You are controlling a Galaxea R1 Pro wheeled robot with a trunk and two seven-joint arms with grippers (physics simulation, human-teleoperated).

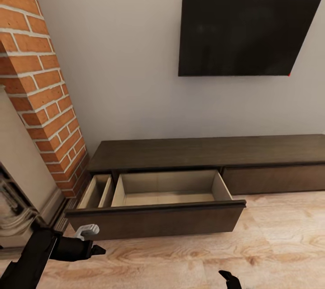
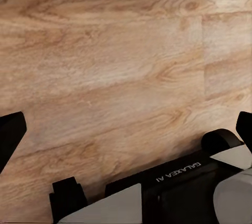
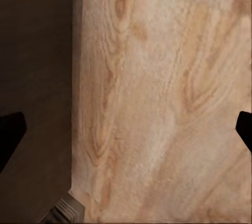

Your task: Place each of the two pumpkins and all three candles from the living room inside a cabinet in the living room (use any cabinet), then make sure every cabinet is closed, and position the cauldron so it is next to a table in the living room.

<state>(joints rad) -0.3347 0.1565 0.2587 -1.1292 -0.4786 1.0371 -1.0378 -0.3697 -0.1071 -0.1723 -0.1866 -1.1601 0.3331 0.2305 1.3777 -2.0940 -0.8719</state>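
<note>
- Cabinet (image 1: 203, 153) is standing against the wall under the TV (image 1: 243, 31), its left drawer (image 1: 155, 210) pulled out.
- Left gripper (image 2: 126, 129) and right gripper (image 3: 126, 129) are hanging spread and empty over the floor (image 1: 271, 244).

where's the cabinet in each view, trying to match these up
Head: the cabinet runs along the wall under the TV, with one drawer pulled out.
Right wrist: the dark brown band beside the planks, probably its front.
Left wrist: floor and the robot's base.
Shared landmark: the light wood floor, in all three.
</note>
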